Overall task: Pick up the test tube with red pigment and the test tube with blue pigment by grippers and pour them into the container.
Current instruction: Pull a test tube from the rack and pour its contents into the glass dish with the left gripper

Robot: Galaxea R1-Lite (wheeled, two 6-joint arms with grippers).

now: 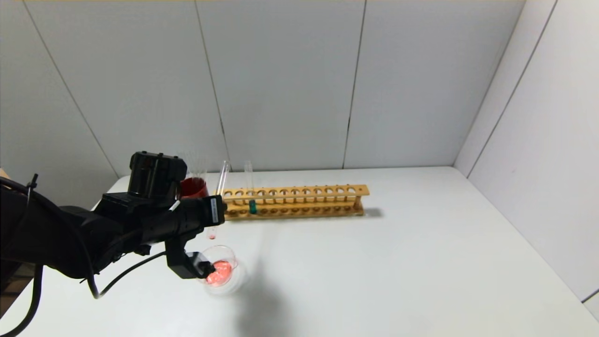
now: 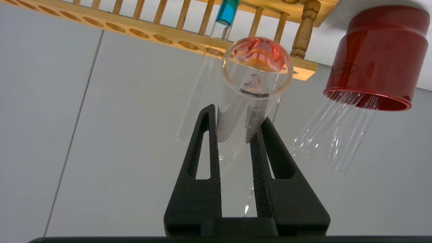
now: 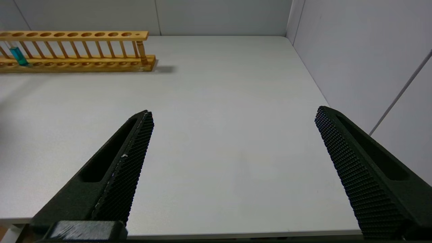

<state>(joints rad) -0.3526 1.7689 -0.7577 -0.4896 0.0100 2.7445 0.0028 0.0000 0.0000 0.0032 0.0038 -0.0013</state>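
Left gripper [image 2: 236,131]: we see it clamped on the red tube [image 1: 221,187] (nearly drained), held at a tilt.
Dish [image 1: 232,281]: just below our grip, holding orange-red liquid.
Blue tube [image 1: 251,196]: in the rack [image 1: 318,201], just beyond the gripper.
Red cup [image 2: 374,57]: beside the gripper, holding clear tubes.
Right gripper [image 3: 233,168]: spread wide, holding nothing, over bare table [image 3: 219,101].

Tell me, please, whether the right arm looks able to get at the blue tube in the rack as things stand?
Probably yes: the right gripper is open and only bare table separates it from the blue tube.
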